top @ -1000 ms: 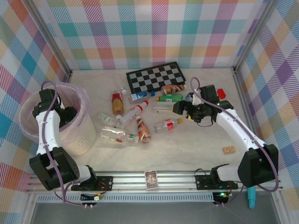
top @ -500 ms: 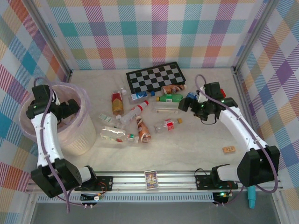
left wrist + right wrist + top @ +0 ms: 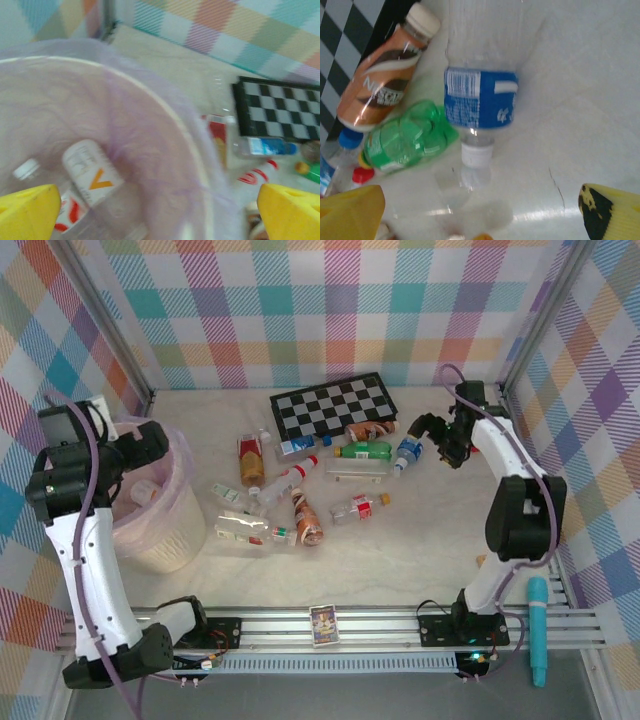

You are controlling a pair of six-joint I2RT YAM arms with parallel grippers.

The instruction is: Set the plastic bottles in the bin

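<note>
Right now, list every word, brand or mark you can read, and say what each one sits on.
"NES…": white lettering on the brown bottle; the rest is blurred.
"V": orange mark on the white bottle lying in the bin.
Blue-labelled bottle: barcode shows, print too blurred to read.
Green bottle: label unreadable.
Top view: every label too small to read.

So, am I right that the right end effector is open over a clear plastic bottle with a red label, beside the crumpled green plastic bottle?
Not quite: the label is blue, not red. In the right wrist view the right end effector is open over a clear plastic bottle with a blue label, beside the crumpled green plastic bottle.
</note>
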